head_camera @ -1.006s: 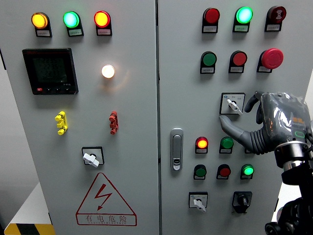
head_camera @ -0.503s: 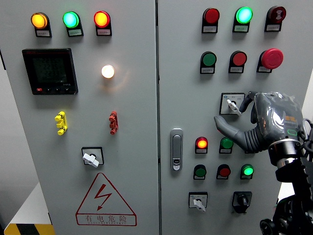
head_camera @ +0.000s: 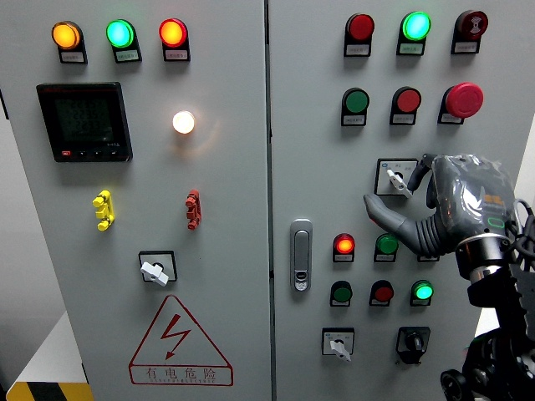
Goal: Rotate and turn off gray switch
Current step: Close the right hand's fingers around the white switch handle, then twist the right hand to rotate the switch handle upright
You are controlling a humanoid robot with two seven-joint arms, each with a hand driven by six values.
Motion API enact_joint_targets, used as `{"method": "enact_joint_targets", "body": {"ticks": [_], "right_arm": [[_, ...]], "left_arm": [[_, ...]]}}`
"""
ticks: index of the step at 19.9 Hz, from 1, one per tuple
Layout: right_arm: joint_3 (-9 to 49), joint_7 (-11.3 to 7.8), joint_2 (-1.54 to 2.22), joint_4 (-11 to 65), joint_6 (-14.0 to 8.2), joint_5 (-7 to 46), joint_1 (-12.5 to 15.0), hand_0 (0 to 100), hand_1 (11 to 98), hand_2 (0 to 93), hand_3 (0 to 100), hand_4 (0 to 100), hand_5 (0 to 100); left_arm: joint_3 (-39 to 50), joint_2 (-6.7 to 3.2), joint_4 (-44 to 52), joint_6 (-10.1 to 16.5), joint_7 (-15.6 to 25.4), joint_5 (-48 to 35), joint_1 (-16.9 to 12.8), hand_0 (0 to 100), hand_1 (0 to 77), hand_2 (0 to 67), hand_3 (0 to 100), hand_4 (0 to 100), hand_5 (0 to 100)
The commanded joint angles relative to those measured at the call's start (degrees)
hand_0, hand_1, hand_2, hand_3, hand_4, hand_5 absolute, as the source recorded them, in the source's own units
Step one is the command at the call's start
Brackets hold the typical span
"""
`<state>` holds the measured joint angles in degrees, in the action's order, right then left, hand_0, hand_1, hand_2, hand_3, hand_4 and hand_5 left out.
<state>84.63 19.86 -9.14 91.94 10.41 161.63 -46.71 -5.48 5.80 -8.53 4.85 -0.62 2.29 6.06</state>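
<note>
On the right-hand cabinet door, in the middle row below the green, red and mushroom-headed buttons, sits the gray switch (head_camera: pixel 396 176), a small pale knob on a square plate, and the right robot hand (head_camera: pixel 443 205) is up against its right side. The thumb juts out to the left below the plate and the fingers (head_camera: pixel 424 171) curl in toward the knob from the right; whether they actually pinch it I cannot tell, since the palm hides the contact. To do this step well, I judge the fingertips should close squarely on both flanks of the knob's lever before any twist, then turn from the wrist about the knob's own axis without pulling outward, keeping the thumb clear of the red lamp (head_camera: pixel 343 245) and green lamp (head_camera: pixel 386 244) just beneath. Slipping off a small lever is the likely fault, so a firm grip first, then a steady turn until it seats. The left arm is not in view. As for writing, the warning triangle (head_camera: pixel 180 342) on the left door carries a lightning bolt and Chinese characters reading 有电危险; the small tags under the lamps are too fine to read.
</note>
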Motion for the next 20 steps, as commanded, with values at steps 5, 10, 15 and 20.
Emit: {"method": "enact_joint_targets", "body": {"ticks": [5,10,15,20], "right_arm": [[-0.69,0.96,0.0,-0.01,0.04,0.09,-0.23,39,28.4,66.3,89,100,89],[-0.87,1.23,0.0,-0.01,0.04,0.18,-0.31,51,28.3,67.0,89,100,89],[-0.96,1.67,0.0,-0.01,0.04,0.26,-0.31,61,28.5,67.0,89,100,90],[-1.4,2.2,0.0,-0.1,0.04,0.26,-0.4,66,28.4,67.1,89,100,90]], "left_arm": [[0.03,0.0,0.0,-0.01,0.0,0.0,0.0,34,0.0,12.3,22,12,12],[0.03,0.0,0.0,-0.01,0.0,0.0,-0.09,34,0.0,12.3,22,12,12],[-0.06,0.0,0.0,-0.01,0.0,0.0,-0.09,34,0.0,12.3,22,12,12],[-0.06,0.0,0.0,-0.01,0.0,0.0,-0.18,34,0.0,12.3,22,12,12]]}}
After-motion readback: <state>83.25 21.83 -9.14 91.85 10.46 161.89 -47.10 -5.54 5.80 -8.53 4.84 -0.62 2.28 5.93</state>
